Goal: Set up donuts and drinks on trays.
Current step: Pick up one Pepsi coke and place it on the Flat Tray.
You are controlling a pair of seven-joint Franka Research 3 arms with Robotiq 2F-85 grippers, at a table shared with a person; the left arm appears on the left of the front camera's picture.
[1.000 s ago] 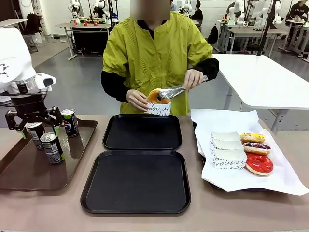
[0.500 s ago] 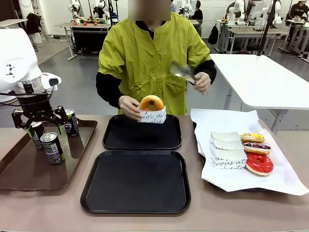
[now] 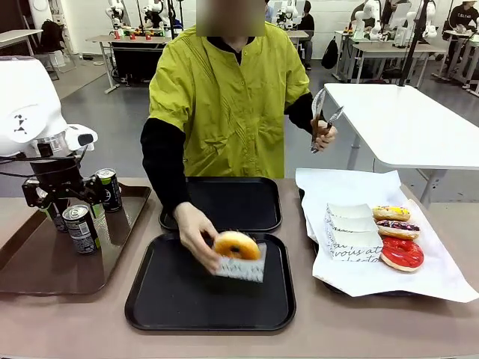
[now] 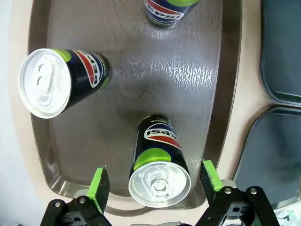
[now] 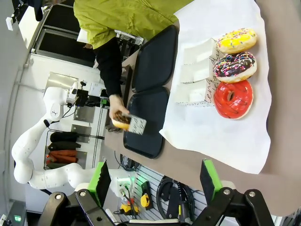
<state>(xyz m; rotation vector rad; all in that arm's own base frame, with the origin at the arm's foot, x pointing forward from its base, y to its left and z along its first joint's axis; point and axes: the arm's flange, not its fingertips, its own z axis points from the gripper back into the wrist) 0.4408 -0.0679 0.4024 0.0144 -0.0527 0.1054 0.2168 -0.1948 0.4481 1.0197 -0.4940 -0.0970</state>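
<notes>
Drinks (image 3: 81, 228) wait untouched at far left, three cans upright on the brown tray (image 3: 30, 277). The left jaws hang above them, spread wide and empty, with one can (image 4: 157, 160) framed between the pads (image 4: 99, 186) in the wrist view. They have barely drifted in the last second.

Toward the middle comes the real change. The golden donut (image 3: 236, 244) in its white sleeve (image 3: 245, 269), held over the far black tray (image 3: 224, 213) a moment ago, is now just above the near black tray (image 3: 150, 299), still in the person's hand (image 3: 193, 230). Further right, the other hand (image 3: 324, 136) has lifted the tongs (image 3: 322, 116) clear. Three donuts (image 3: 402, 253) and spare sleeves (image 3: 350, 238) lie on the white paper (image 3: 449, 280). The right jaws stand apart, holding nothing.

One donut looks all but placed, and every drink has yet to be moved.
</notes>
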